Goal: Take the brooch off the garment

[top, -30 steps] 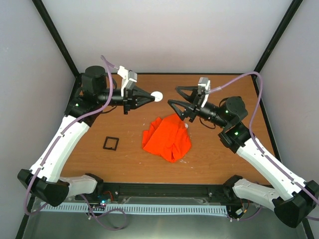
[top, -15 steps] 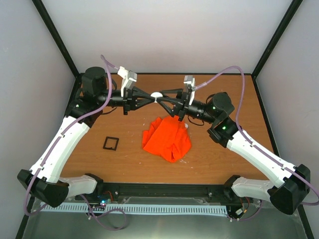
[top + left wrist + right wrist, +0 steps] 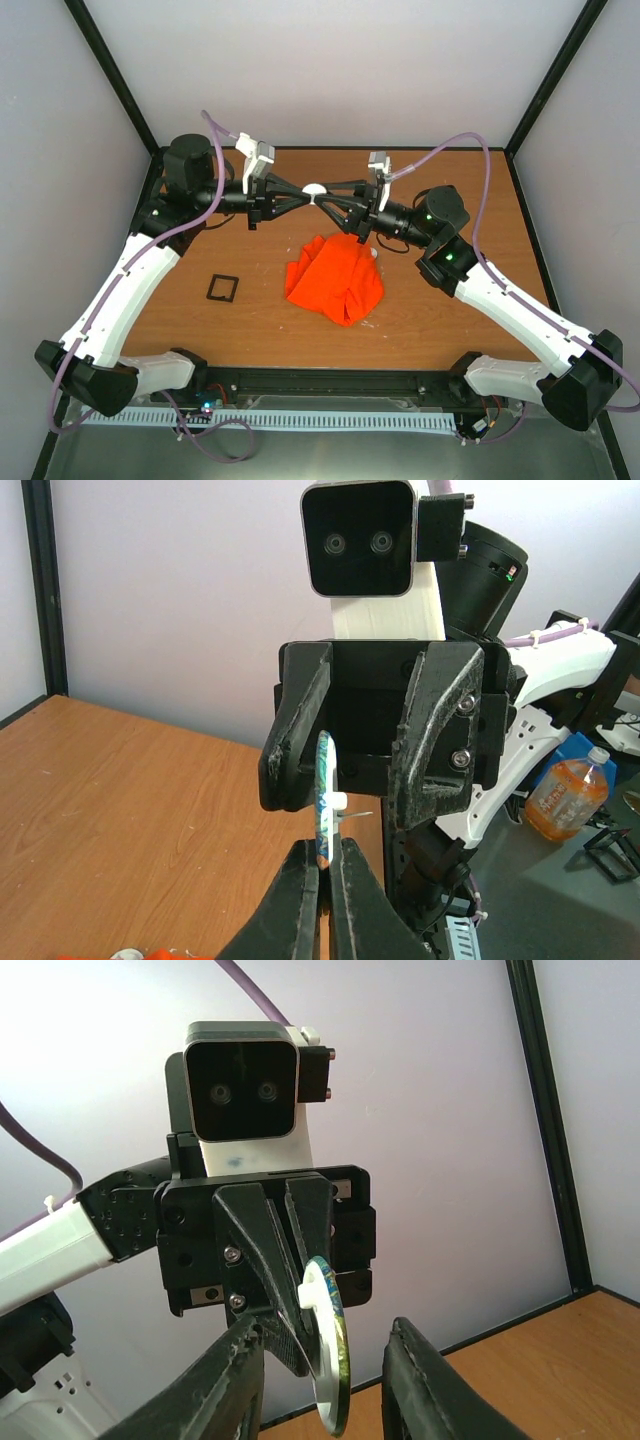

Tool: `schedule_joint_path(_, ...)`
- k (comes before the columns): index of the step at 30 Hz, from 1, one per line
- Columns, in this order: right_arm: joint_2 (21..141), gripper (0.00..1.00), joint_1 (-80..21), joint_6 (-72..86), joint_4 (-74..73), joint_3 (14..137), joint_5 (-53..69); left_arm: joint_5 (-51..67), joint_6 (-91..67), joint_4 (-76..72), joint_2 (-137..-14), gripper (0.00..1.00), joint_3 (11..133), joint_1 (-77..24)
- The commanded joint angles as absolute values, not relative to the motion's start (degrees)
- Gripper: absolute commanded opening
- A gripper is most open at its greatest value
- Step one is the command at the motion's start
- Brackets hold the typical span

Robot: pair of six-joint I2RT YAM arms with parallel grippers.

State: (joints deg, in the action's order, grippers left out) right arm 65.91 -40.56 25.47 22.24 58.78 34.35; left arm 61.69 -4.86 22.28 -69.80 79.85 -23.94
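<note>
The orange garment (image 3: 335,275) lies crumpled on the table in the top view. The brooch (image 3: 314,190) is a round white disc with a blue-green face, held in the air behind the garment. My left gripper (image 3: 308,196) is shut on the brooch's edge; in the left wrist view the brooch (image 3: 324,795) stands edge-on above the left gripper (image 3: 325,852). My right gripper (image 3: 328,197) faces the left one, open, its jaws on either side of the brooch (image 3: 328,1350) without touching it; its midpoint (image 3: 325,1345) sits at the disc.
A small black square frame (image 3: 222,288) lies on the table left of the garment. Black posts and grey walls enclose the table. A bottle of orange drink (image 3: 562,794) stands beyond the table in the left wrist view.
My right arm has moved a short way left to the brooch held by the left gripper, and its open jaws now straddle the disc. The left gripper has stayed put.
</note>
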Motion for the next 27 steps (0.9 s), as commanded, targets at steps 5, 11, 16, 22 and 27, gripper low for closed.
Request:
schedule_joint_path(5,65.5,0.21,-41.0,25.0,22.1,59.8,33.3,61.4,-5.8,20.7,-69.1,0.01,80.6,-23.8)
schedule_joint_path(11,66.0,0.14,-41.0,24.9,19.5,60.5,31.2,61.3,-4.3,21.1,-69.1,0.01,80.6,-23.8)
schedule_joint_path(16,67.0,0.13,-41.0,23.6,14.3,61.7,28.5,60.6,-2.3,21.6,-69.2,0.01,80.6,-23.8)
schedule_joint_path(22,67.5,0.27,-41.0,24.0,12.0,61.7,24.4,59.8,-0.7,22.3,-69.2,0.01,80.5,-23.8)
schedule_joint_path(27,66.6,0.37,-41.0,24.0,15.0,60.8,26.4,59.8,-0.7,22.6,-69.2,0.01,80.6,-23.8)
